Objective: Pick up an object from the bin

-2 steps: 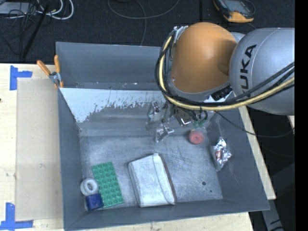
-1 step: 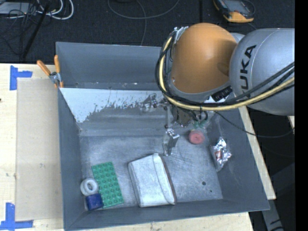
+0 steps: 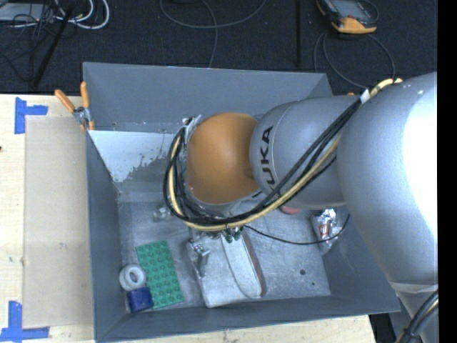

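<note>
Scratched grey bin (image 3: 214, 95), green plate (image 3: 161, 274) near pincer (image 3: 198, 257)

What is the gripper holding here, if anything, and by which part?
Cannot be told. The gripper is low in the bin, between the green studded plate and a pale flat object; no grasp on either is visible.

Tape roll (image 3: 132, 277) left of plate (image 3: 161, 270), in bin (image 3: 214, 91)

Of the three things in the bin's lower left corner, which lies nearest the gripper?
The green studded plate; the grey ring and the blue piece lie at its left edge, farther from the gripper.
</note>
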`<state>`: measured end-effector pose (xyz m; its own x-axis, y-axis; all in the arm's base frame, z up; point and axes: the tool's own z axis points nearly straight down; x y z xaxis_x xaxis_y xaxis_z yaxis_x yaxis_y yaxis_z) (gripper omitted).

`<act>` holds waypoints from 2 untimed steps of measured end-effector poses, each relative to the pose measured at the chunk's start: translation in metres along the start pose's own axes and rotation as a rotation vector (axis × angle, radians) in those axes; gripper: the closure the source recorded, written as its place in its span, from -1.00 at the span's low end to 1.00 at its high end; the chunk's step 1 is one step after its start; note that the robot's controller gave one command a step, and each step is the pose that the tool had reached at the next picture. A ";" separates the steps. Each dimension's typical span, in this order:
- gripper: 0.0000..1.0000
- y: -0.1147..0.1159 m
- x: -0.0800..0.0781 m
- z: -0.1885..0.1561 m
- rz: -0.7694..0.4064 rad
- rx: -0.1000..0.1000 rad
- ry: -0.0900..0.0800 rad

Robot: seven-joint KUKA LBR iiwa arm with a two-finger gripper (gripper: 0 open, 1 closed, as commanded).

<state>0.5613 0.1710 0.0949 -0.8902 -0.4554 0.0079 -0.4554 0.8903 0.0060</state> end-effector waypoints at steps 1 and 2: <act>-1.00 0.055 -0.001 0.023 -0.312 0.004 -0.004; 1.00 0.054 -0.004 0.020 -0.307 0.005 -0.015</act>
<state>0.5396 0.2207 0.0756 -0.7110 -0.7031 -0.0079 -0.7031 0.7111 0.0008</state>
